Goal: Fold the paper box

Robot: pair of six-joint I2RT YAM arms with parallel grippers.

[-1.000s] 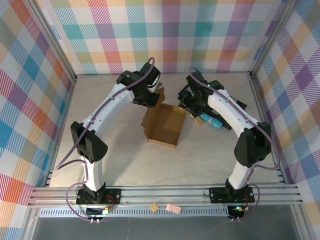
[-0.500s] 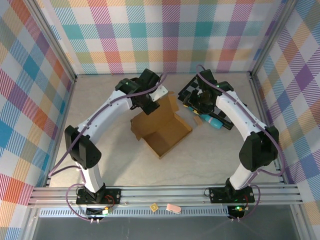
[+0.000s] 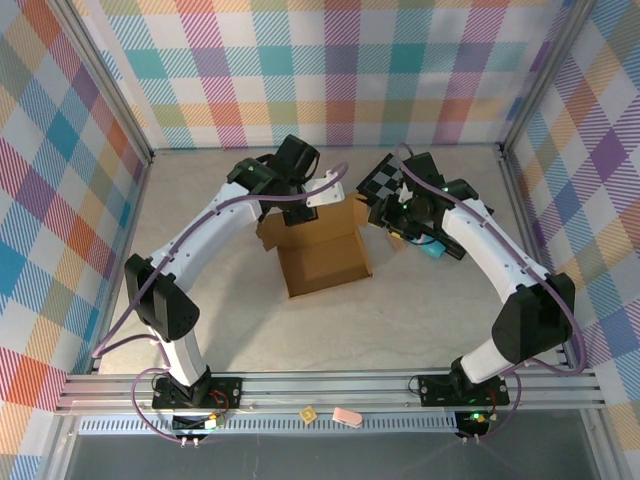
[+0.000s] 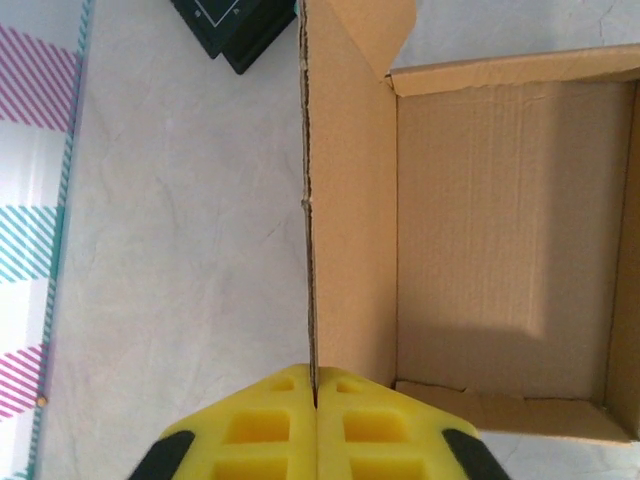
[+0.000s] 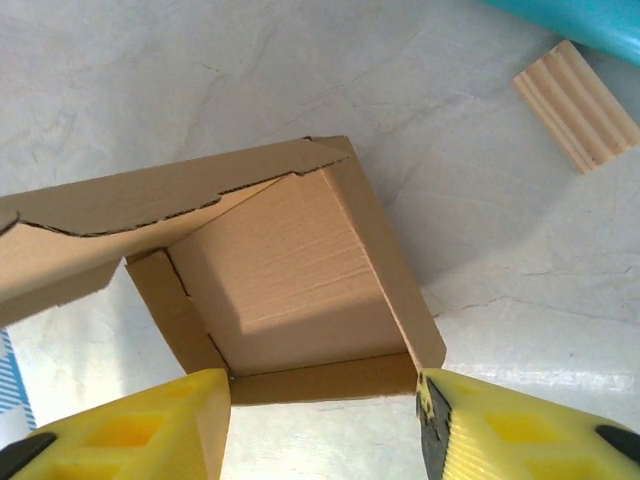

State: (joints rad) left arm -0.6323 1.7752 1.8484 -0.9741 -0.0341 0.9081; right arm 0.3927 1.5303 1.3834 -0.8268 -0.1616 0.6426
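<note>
Swung round since half a second ago, the left gripper (image 4: 316, 388) now sits near the middle of the far side of the plain brown cardboard paper box (image 3: 325, 262). The box has turned from a diagonal lie to nearly square with the table's near edge, around the middle of the table. The left gripper's yellow fingers are pressed together on the box's upright far wall, which the left wrist camera sees edge-on. Beside that wall the box's inside is bare corrugated floor, partly in shadow and ringed by low walls, with a loose flap standing at the wall's right end. The right gripper (image 5: 322, 388) hangs above the box's right side with its yellow fingers spread wide apart. Just right of the box, on the pale marbled table (image 3: 200, 260), lie a small ridged wooden block (image 5: 578, 118) and a teal object (image 5: 570, 12). A black-and-grey checkered board (image 3: 385, 180) lies behind them.
</note>
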